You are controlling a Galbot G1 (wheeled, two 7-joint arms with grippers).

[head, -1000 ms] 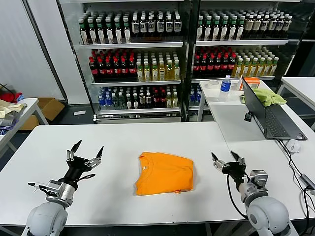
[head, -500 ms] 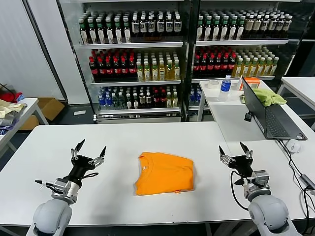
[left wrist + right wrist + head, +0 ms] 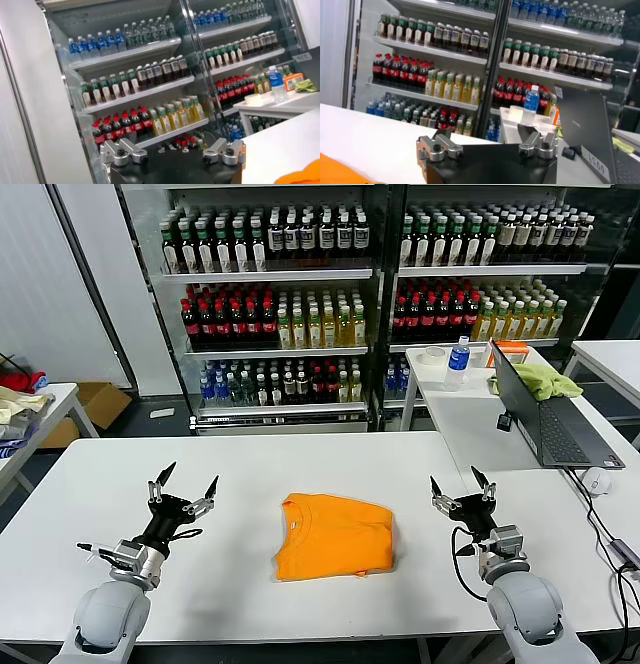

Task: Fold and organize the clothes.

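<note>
Orange T-shirt (image 3: 334, 536) folded at mid-worktop (image 3: 250, 464). Left gripper (image 3: 183, 488) toward the left edge, right gripper (image 3: 461, 487) toward the right, both spread apart, empty.

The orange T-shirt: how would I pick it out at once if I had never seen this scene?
Start at the long white table in front of the drink shelves. Midway between the open left claw and open right claw lies the orange T-shirt, folded into a compact block. It is the only garment on that table.
</note>
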